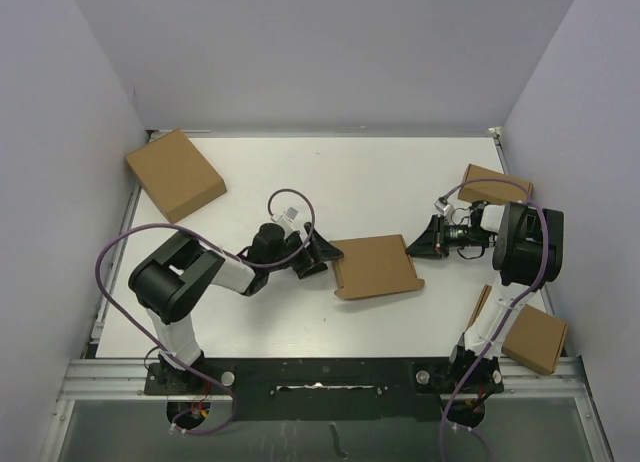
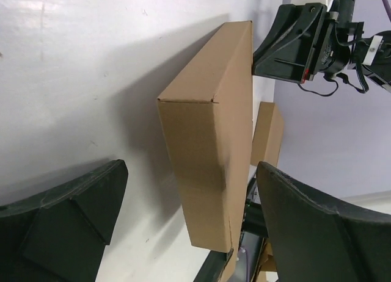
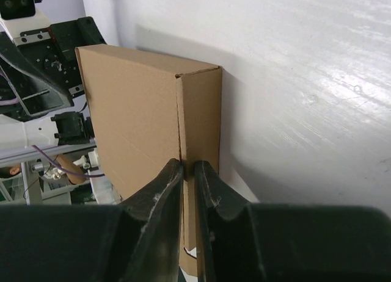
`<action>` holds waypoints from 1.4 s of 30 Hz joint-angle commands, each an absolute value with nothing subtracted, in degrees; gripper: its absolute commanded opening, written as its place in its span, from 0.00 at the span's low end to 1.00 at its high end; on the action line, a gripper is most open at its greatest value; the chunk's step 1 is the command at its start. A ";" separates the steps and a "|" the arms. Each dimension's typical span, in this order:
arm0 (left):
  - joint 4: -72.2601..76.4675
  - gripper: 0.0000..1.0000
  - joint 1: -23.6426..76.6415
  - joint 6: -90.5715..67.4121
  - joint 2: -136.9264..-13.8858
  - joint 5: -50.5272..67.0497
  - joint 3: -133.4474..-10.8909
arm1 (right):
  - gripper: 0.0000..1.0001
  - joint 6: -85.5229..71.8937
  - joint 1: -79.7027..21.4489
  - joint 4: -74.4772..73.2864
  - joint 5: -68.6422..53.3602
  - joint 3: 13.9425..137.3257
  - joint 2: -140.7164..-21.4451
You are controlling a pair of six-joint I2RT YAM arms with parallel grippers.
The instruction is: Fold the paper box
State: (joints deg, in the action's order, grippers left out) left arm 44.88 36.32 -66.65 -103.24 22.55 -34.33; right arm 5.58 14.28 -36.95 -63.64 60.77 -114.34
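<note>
White table (image 1: pixel 350 182) within pale lavender walls (image 1: pixel 330 52); folded paper box (image 1: pixel 375 267) mid-table

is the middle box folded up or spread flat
Folded up: the paper box shows a closed lid and standing side walls, front flap still sticking out.

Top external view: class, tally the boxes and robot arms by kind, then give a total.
Brown cardboard boxes: 4 (paper box mid-table; one far left; two on the right)
Robot arms: 2 (left arm, right arm)
Total: 6
</note>
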 commanded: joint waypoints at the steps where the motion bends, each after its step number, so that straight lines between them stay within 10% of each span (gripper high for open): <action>1: 50.10 0.83 38.32 -70.26 -105.34 19.54 -35.86 | 0.12 6.61 14.69 -35.51 -60.36 61.96 -115.66; 17: 51.42 0.30 41.75 -79.77 -104.85 11.62 -35.45 | 0.16 8.10 14.66 -36.52 -61.93 62.80 -113.72; 37: 36.88 0.27 32.92 -92.18 -95.04 17.84 -38.51 | 0.99 46.59 -0.18 -46.03 -60.22 68.81 -81.77; 42: 31.65 0.27 29.98 -96.95 -93.85 21.48 -40.43 | 0.98 66.40 -5.72 -39.48 -60.40 62.48 -76.52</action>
